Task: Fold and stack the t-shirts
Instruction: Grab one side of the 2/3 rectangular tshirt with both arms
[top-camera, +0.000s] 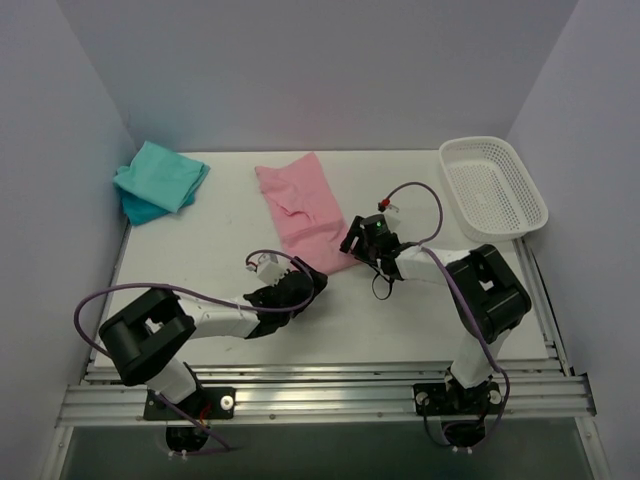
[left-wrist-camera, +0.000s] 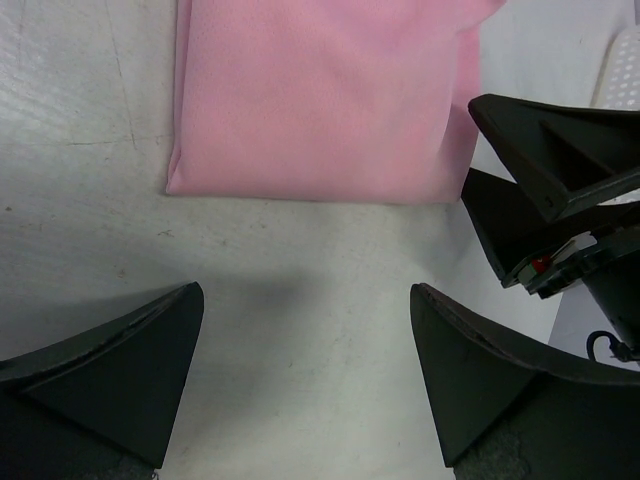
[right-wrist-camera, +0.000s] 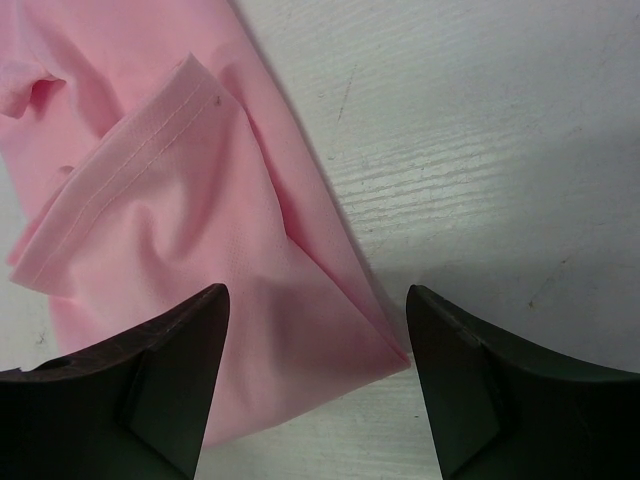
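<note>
Your right tool (right-wrist-camera: 315, 300), spread wide and empty, straddles the near corner of the pink t-shirt (top-camera: 300, 205), whose length runs away from your left tool (left-wrist-camera: 305, 295), likewise spread and empty.

There are three t-shirts: one light pink t-shirt (top-camera: 303, 212) and, in a single pile, one teal t-shirt (top-camera: 165, 172) over one bluer t-shirt (top-camera: 140, 211); whether the pile hides more cannot be told. There is one white mesh basket (top-camera: 493, 186), one tabletop (top-camera: 230, 240), and two arms: the left arm (top-camera: 215, 318) and the right arm (top-camera: 490, 290).
</note>
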